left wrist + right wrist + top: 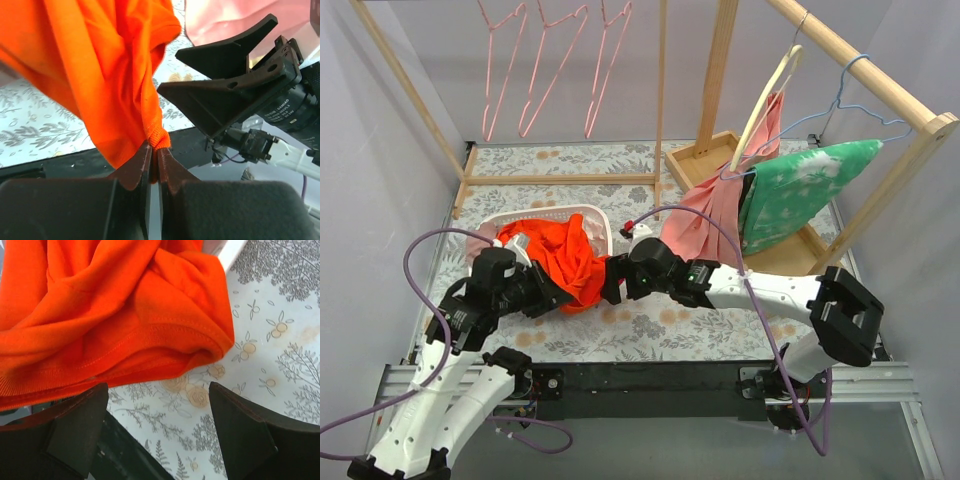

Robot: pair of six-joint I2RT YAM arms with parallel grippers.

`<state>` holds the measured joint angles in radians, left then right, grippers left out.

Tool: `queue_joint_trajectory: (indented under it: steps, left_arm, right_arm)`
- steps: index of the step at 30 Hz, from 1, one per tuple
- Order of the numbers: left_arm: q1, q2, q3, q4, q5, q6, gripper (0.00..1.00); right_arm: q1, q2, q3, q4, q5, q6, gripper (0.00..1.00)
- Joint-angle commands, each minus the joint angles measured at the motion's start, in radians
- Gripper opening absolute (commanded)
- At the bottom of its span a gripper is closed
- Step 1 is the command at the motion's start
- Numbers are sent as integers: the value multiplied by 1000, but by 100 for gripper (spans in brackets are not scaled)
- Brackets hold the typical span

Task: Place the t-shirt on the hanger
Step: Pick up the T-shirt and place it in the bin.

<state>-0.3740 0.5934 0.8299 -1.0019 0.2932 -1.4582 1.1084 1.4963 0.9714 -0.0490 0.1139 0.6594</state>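
Orange-red cloth, the t-shirt (565,258), lay bunched and spilling over the near rim of a white laundry basket (607,222), left of centre on the table. A fold of it hung between the two arms.

We noted the left gripper (154,150) pressed together on a ribbed edge of the garment. The right gripper (157,395) stood spread wide just beside the shirt. Its fingers sat either side of bare tabletop below a hemmed fold and held nothing.

We judged the task to be at an early stage. The shirt was seized at one point only and not opened out, and no hanger was in hand. The hanger (548,80), one of three pink wire ones alike, hung on the far rail of a wooden rack (660,95), well apart from the shirt. Left to do, in our judgement, were a second hold, opening the garment and threading it onto the hanger.

The table carried a grey floral covering (650,330). To the right hung a dusty-pink cloth (705,215) and a green patterned garment (800,190). Plain pale walls (380,200) enclosed the cell.
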Motion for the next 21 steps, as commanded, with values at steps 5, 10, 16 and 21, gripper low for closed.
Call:
queue_joint_trajectory:
  steps: [5,10,16,21]
  left_arm:
    - [1,-10,146,-145,-123,-25,0]
    - [1,-23,213,-211,-177,-31,0]
    - [1,-26,277,-227,-209,-42,0]
    - [1,25,423,-161,-281,19,0]
  right_arm:
    - [-2,153,101,181,59,-24,89]
    - [-8,197,132,186,66,-44,89]
    - [-10,174,139,230,47,-37,50]
    - [-9,151,364,15,66,-82,1]
